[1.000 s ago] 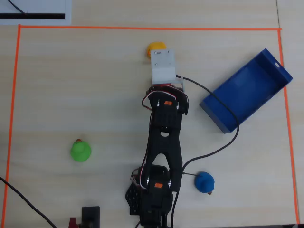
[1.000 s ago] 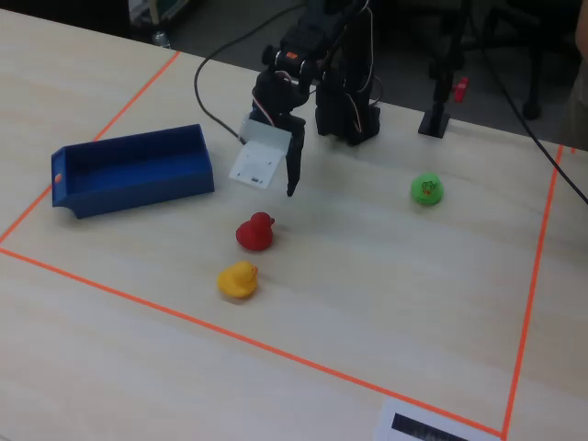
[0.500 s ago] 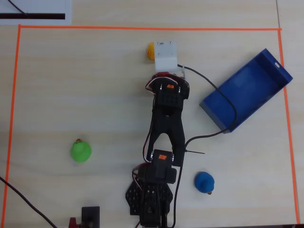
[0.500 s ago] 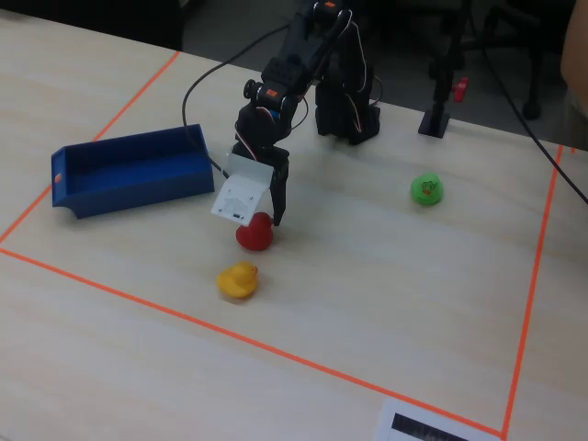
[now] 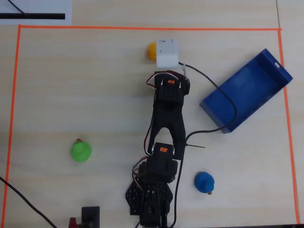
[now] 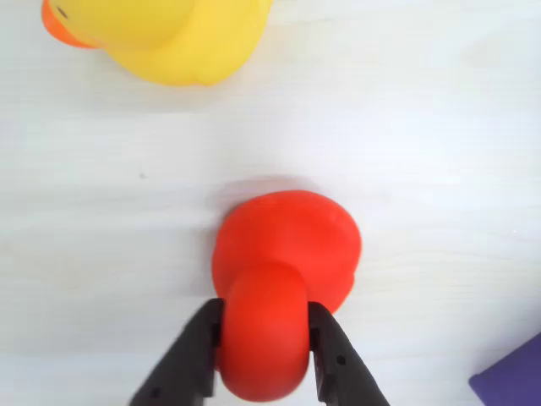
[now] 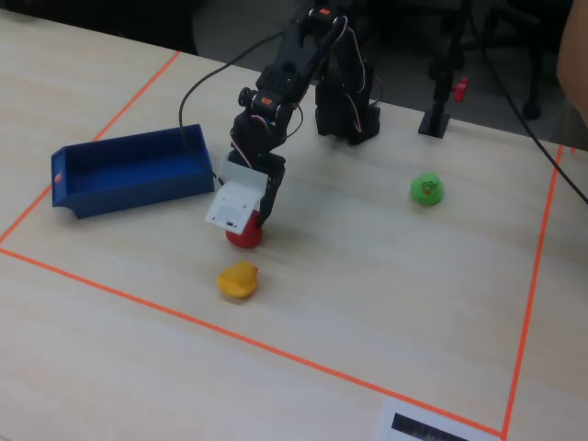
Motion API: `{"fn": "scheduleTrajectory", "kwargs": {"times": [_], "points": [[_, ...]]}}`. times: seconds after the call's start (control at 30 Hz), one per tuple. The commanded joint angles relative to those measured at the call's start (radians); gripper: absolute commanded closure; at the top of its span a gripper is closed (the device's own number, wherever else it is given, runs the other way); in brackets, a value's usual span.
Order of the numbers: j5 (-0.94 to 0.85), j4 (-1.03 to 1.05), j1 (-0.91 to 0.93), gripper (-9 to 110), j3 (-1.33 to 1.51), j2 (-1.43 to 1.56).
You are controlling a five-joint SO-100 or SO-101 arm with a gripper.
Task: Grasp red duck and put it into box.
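Wrist view shows it best: the gripper (image 6: 262, 338) has both black fingers (image 6: 188, 359) pressed on the red duck (image 6: 287, 262), one on each side of its head, w/ no gap visible. So I judge it is clenched on the duck, though the duck body seems to rest on the table (image 6: 423, 127). The yellow duck (image 6: 169, 34) lies near, at the top edge of this view, apart from the red one.

In the fixed view the gripper (image 7: 250, 220) is low at the table, w/ the white camera block covering most of the red duck (image 7: 243, 238); only its lower part shows. The yellow duck (image 7: 238, 279) is just in front of it, toward the camera. The overhead view does not show the red duck at all, it is hidden under the arm.

Step in hand, by my judgement: the grasp is made or nearly made, lift not yet begun. Next move calls for a straight lift w/o loosening the hold, since the head is round and glossy and may slip, then a swing to the box (image 7: 138, 188), which stands well apart, to the left in the fixed view, and release above its open top.

Writing: none readable. The box has a small mark on one end (image 5: 277, 65); too small to read. A white sheet w/ a black bar lies at the table corner (image 5: 33, 12); no letters can be made out.
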Motion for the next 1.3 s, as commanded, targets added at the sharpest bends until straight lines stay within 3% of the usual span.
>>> {"fn": "scheduleTrajectory", "kwargs": {"times": [0.0,0.3,0.63,0.9,1.27], "points": [[0.003,0.011,0.0,101,-0.054,0.009],[0.121,-0.051,0.081,101,-0.278,0.055],[0.091,0.313,0.387,101,-0.81,-0.075],[0.009,0.359,0.595,101,-0.77,-0.025],[-0.032,0.097,0.637,101,-0.319,0.005]]}}
